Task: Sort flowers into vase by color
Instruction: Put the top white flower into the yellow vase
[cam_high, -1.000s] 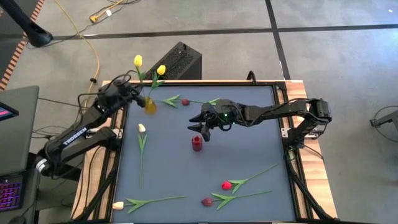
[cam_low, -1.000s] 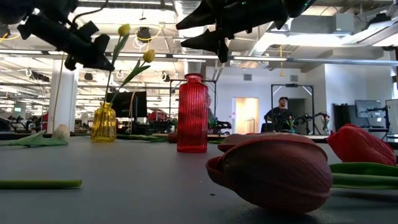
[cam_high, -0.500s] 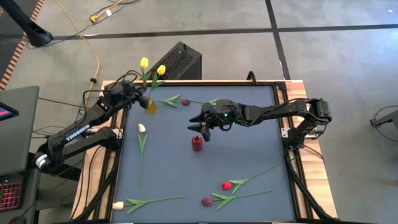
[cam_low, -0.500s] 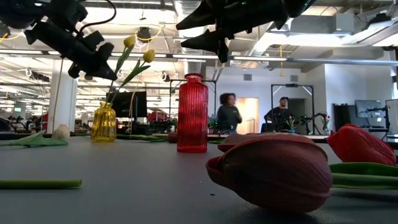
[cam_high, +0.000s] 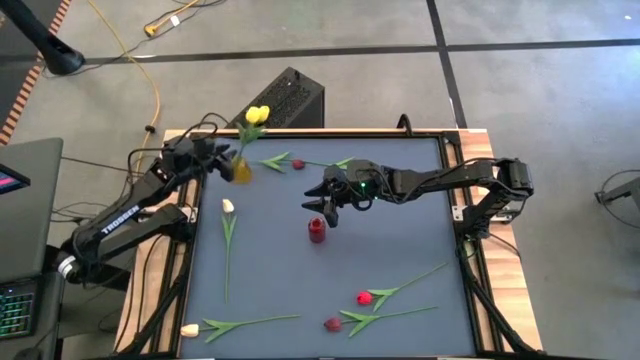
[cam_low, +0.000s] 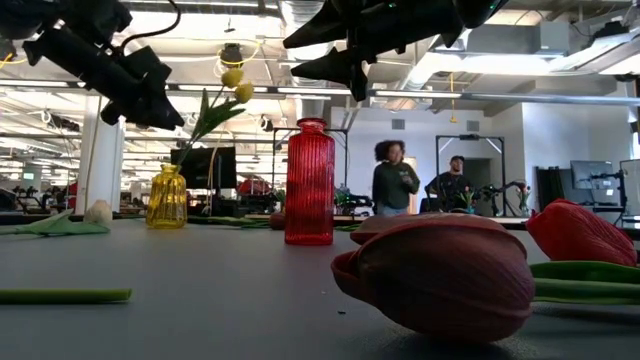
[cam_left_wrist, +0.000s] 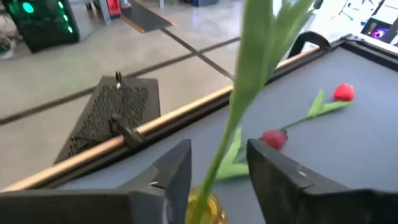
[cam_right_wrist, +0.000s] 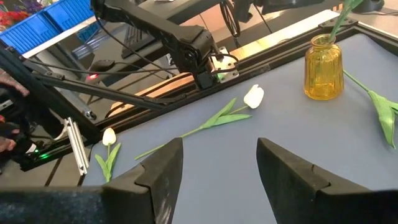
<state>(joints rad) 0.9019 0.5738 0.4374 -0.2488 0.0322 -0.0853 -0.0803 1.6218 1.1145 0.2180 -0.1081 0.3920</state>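
Note:
Two yellow flowers (cam_high: 257, 115) stand with their stems in the yellow vase (cam_high: 241, 171) at the table's far left, heads leaning together. My left gripper (cam_left_wrist: 217, 171) is open just above the vase mouth. One green stem (cam_left_wrist: 249, 81) passes between its fingers with a gap on each side. My right gripper (cam_high: 325, 212) hangs open over the red vase (cam_high: 317, 231) at mid table, with nothing between its fingers. A white flower (cam_high: 228, 207) lies near the left edge and a cream one (cam_high: 189, 329) at the near left. Red (cam_high: 364, 298) and maroon (cam_high: 332, 324) ones lie near right.
Another maroon flower (cam_high: 297, 164) lies by the far edge, right of the yellow vase. A black box (cam_high: 290, 98) sits on the floor beyond the far edge. Wooden rails (cam_high: 470, 150) frame the dark mat. Two people (cam_low: 395, 185) are in the room behind.
The yellow flower at my left gripper has tipped toward the table's right. Its head swung over next to the other yellow head, while its stem stayed in the yellow vase. A person has walked across the room behind.

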